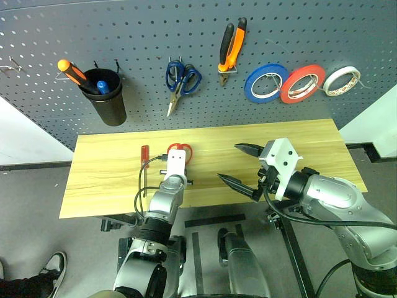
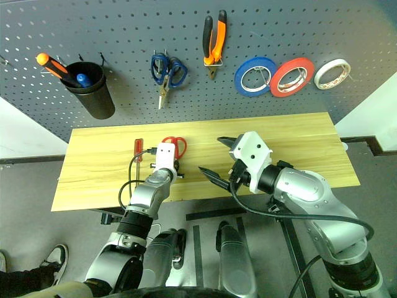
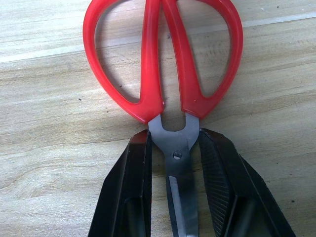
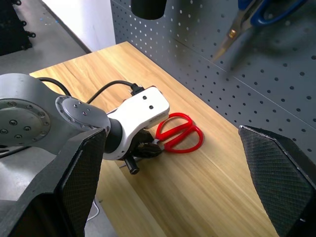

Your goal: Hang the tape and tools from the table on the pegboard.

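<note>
Left wrist view | left claw (image 3: 174, 197) clamped on red-handled scissors (image 3: 165, 64) | right claw (image 1: 243, 166) wide, empty

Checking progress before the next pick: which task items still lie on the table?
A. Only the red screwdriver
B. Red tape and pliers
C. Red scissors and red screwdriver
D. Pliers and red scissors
C: the red scissors and the red screwdriver lie on the table, while the pliers and red tape already hang on the pegboard.
</note>
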Robot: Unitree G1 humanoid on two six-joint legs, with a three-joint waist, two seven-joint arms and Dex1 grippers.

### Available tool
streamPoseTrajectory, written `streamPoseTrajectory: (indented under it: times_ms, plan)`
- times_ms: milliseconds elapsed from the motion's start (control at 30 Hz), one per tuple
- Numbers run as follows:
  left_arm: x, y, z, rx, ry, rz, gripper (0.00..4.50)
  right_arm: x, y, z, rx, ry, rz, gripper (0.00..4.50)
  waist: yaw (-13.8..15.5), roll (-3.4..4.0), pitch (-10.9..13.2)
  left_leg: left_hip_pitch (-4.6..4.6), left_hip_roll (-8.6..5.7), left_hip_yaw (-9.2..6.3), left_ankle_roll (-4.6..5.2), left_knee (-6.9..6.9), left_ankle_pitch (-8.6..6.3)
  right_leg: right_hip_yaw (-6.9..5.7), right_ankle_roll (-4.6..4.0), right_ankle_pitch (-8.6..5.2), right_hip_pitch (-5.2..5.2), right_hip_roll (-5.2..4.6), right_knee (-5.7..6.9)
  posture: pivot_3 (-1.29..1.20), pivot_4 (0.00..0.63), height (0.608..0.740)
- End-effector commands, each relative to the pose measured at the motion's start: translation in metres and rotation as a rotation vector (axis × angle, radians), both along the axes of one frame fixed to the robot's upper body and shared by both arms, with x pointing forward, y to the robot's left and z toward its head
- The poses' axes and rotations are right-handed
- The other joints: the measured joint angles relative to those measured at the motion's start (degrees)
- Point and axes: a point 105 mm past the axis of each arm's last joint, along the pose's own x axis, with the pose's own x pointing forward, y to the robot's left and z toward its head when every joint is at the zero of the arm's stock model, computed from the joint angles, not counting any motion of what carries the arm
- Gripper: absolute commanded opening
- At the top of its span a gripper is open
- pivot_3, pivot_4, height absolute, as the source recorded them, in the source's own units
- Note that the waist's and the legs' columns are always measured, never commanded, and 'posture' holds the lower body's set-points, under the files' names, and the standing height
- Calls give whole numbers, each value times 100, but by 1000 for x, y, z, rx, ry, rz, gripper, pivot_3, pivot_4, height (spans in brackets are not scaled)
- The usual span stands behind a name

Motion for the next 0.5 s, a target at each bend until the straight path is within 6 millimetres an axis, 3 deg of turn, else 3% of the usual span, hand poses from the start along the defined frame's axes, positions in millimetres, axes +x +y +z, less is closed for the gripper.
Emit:
streamPoseTrajectory:
  times_ms: [33, 500]
  plan:
    - [-13, 1, -23, 22, 80, -20, 1033, -5, 2, 6, -9, -42, 17, 4500, -1, 0, 0, 0, 0, 0, 0, 0, 0, 0, 0, 0, 0, 0, 0, 27, 304, 740]
    - [-24, -22, 16, 84, -136, -197, 1033, -5, 4, 4, -11, -40, 17, 4500, 9, 0, 0, -33, 0, -3, 15, -8, -11, 0, 2, 3, -24, -9, -30, 32, 288, 740]
